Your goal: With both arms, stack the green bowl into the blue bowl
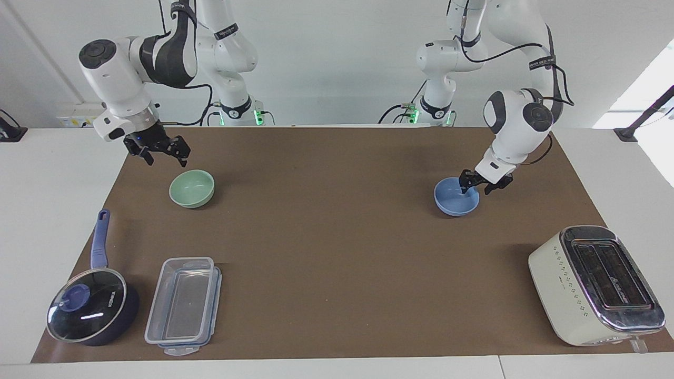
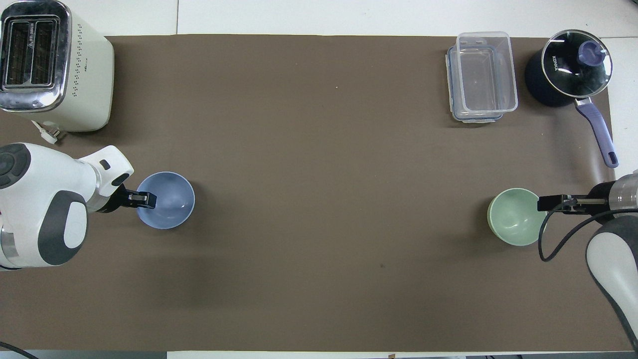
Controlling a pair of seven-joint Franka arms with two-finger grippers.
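The green bowl sits upright on the brown mat toward the right arm's end; it also shows in the overhead view. The blue bowl sits upright toward the left arm's end, and shows in the overhead view. My left gripper is open and low at the blue bowl's rim, one finger inside and one outside; the overhead view shows it there too. My right gripper is open and empty, raised, over the green bowl's rim on the side toward the right arm's end.
A cream toaster stands farther from the robots than the blue bowl. A clear lidded container and a dark blue saucepan with a glass lid stand farther from the robots than the green bowl.
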